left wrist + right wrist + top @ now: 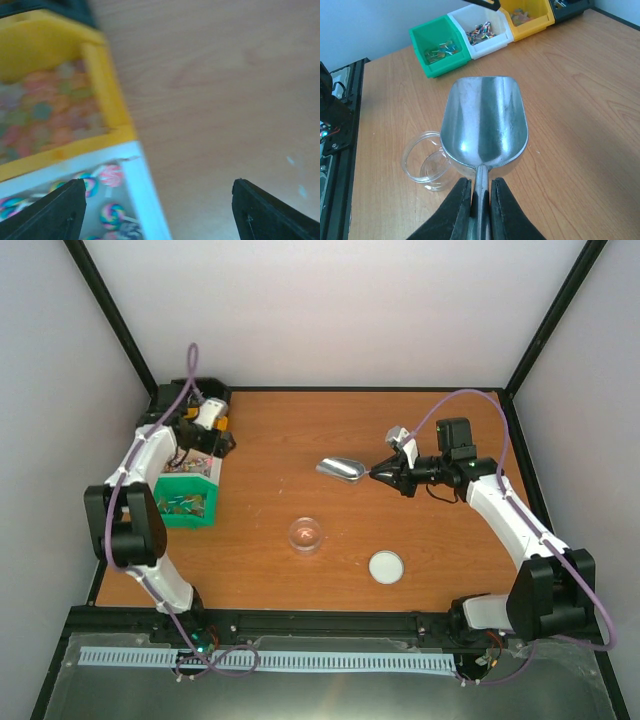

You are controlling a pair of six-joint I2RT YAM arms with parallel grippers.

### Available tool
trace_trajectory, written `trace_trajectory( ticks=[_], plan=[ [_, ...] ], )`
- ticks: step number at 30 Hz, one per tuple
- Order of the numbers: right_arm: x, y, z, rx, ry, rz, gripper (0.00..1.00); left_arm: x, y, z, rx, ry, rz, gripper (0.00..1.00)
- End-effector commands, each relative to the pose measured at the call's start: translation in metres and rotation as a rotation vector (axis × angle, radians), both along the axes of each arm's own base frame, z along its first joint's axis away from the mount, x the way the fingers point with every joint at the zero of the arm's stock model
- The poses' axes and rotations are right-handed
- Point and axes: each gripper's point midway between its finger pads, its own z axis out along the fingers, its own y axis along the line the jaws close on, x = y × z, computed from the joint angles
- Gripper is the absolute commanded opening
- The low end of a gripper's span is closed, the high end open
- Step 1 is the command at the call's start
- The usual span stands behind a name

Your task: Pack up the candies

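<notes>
The candies (442, 48) are tiny wrapped sweets, blue and gold, lying in the green bin (427, 67) at the table's left; they also show in the top view (185, 504). My right gripper (481, 200) is shut on the handle of the empty metal scoop (485, 120) and holds it over mid-table (340, 469). The small clear jar (425, 160) stands open, down and to the left of the scoop. My left gripper (157, 210) is open and empty, above the edge of the white bin (142, 190) of lollipops and the yellow bin (107, 95).
A row of bins runs along the left side: green (203, 520), white (465, 15), yellow (540, 22) and black (570, 6). The jar (306, 533) and its round white lid (386, 567) sit near the front of the table.
</notes>
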Motion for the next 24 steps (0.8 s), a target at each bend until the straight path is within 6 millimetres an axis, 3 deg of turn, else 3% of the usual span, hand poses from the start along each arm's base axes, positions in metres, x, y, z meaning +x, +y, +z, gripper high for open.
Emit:
trace_trajectory(
  ticks=[1, 5, 12, 18, 24],
  plan=[
    [-0.001, -0.003, 0.007, 0.008, -0.03, -0.016, 0.03, 0.045, 0.057, 0.013, -0.035, -0.027, 0.364, 0.82],
    [0.0, -0.003, 0.007, 0.01, -0.031, -0.018, 0.03, 0.072, 0.062, 0.012, -0.044, -0.06, 0.328, 0.82],
    [0.001, -0.003, 0.008, 0.004, -0.037, -0.021, 0.03, 0.106, 0.06, -0.027, -0.038, 0.012, 0.244, 0.79],
    [0.004, -0.005, 0.01, -0.019, -0.056, -0.023, 0.03, 0.112, 0.045, -0.055, -0.008, 0.054, 0.164, 0.75],
    [0.006, -0.004, 0.014, -0.01, -0.054, -0.02, 0.03, 0.102, 0.022, -0.078, -0.003, 0.097, 0.109, 0.72]
  ],
)
